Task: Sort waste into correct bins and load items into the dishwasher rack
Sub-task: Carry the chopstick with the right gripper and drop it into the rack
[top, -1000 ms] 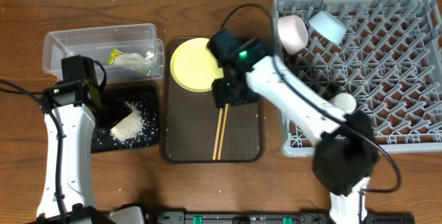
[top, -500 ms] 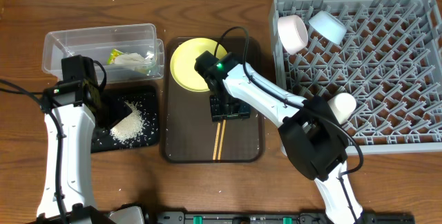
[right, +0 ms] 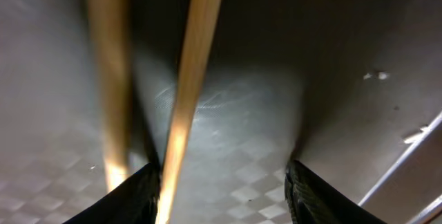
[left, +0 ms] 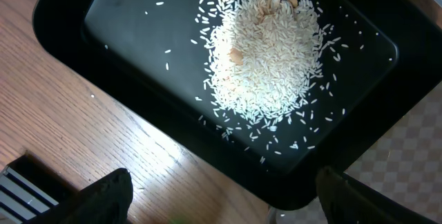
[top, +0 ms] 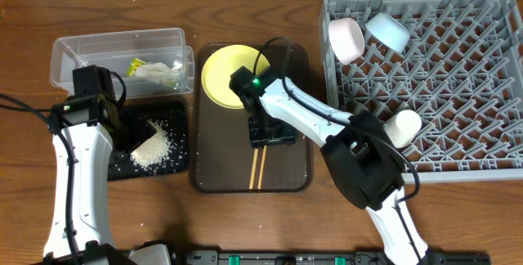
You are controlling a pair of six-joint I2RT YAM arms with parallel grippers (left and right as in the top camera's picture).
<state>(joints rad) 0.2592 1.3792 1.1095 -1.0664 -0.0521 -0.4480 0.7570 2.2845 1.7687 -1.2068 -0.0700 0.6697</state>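
Two wooden chopsticks (top: 260, 167) lie on the brown serving tray (top: 294, 175). My right gripper (top: 270, 132) is open and low over their far ends. In the right wrist view one chopstick (right: 186, 79) runs just inside my left finger and the other (right: 107, 79) lies outside it; the open jaws (right: 224, 196) grip nothing. The yellow plate (top: 222, 73) sits at the tray's far end. My left gripper (top: 133, 136) is open and empty over the black tray (top: 122, 167), near the rice heap (left: 266, 58). The clear tub (top: 90, 56) holds the wrapper and tissue (top: 151, 70).
The grey rack (top: 458, 85) stands at the right with a pale pink bowl (top: 346, 39), a light blue bowl (top: 387, 29) and a small white cup (top: 405, 126) in it. Loose rice grains lie on the wood beside the black tray (left: 103, 37).
My right arm has come down over the chopsticks' far ends. The left arm has not moved.
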